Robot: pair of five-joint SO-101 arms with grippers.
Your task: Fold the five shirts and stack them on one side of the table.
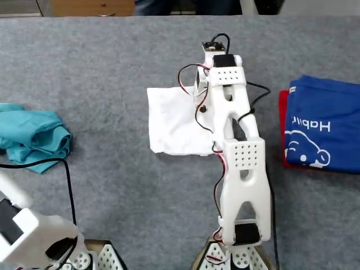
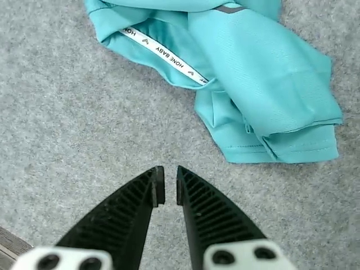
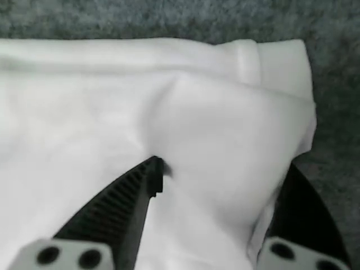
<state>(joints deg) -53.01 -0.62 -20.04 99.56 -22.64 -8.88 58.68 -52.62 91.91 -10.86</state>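
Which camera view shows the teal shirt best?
The left wrist view: the teal shirt lies close there, with its collar band and crumpled folds plain. The high view shows it smaller, at the picture's left edge, partly cut off. The right wrist view faces the white shirt instead.

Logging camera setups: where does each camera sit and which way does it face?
High view: fixed overhead, looking down at the table; right arm over the white shirt.
Left wrist view: on that wrist, looking past the left gripper at the teal shirt.
Right wrist view: on that wrist, right gripper astride the white shirt.
Shared: the high view shows both shirts too.
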